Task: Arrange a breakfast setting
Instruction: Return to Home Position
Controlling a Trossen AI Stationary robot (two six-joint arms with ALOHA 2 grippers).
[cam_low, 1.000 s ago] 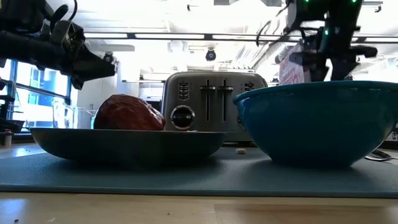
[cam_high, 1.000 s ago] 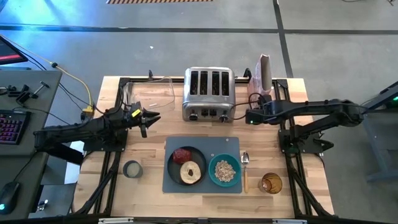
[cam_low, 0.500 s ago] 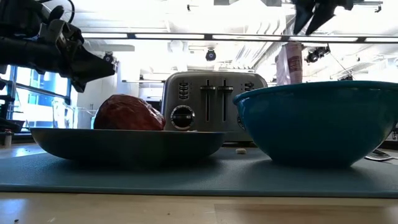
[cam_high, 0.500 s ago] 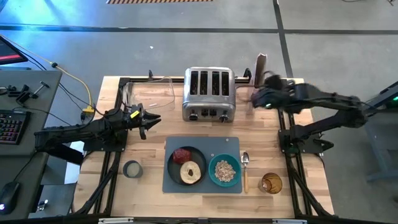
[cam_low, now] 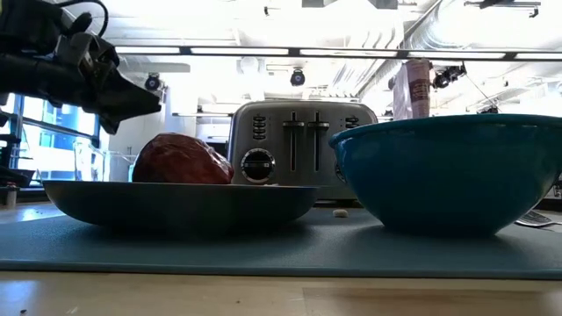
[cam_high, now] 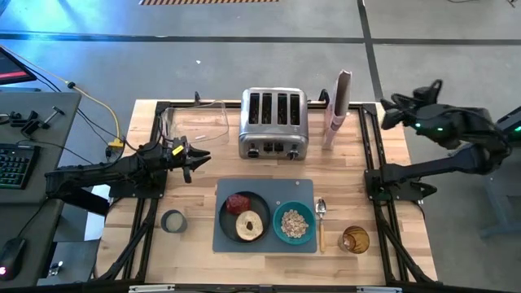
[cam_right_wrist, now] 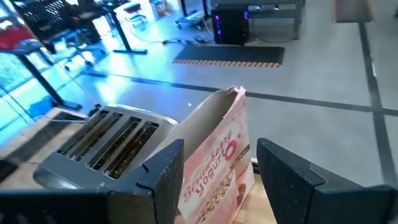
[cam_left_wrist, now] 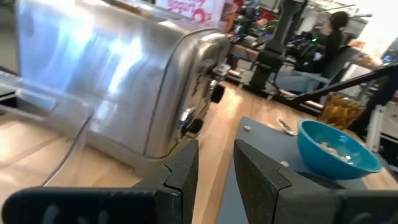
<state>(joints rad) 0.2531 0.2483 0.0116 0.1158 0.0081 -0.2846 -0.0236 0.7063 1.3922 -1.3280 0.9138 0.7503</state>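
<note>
Wooden table (cam_high: 146, 244) under bright ceiling lights, with bare floor beyond its far edge.

- Grey mat (cam_high: 264, 244): near middle of the table.
- Dark plate (cam_high: 225, 221): left half of the mat. Holds a dark-red lump (cam_high: 238, 203) on its far side and a tan bagel ring (cam_high: 250, 225) on its near side. The two look to be touching.
- Teal bowl (cam_high: 277, 224): right half of the mat, just beside the plate, with beige cereal (cam_high: 294, 222) inside.
- Spoon (cam_high: 321, 221): on bare wood just right of the mat, wooden handle toward the near edge.
- Amber glass (cam_high: 354, 239): right of the spoon handle.
- Toaster (cam_high: 274, 124): beyond the mat.
- Pink cereal bag (cam_high: 335, 110): upright, just right of the toaster.
- Left gripper (cam_high: 194, 155): hovers left of the toaster, pointing at it. Fingers are a narrow gap apart and hold nothing.
- Right gripper (cam_high: 389, 112): raised over the table's far right edge, right of the bag and clear of it. Fingers are partly open and empty.
</note>
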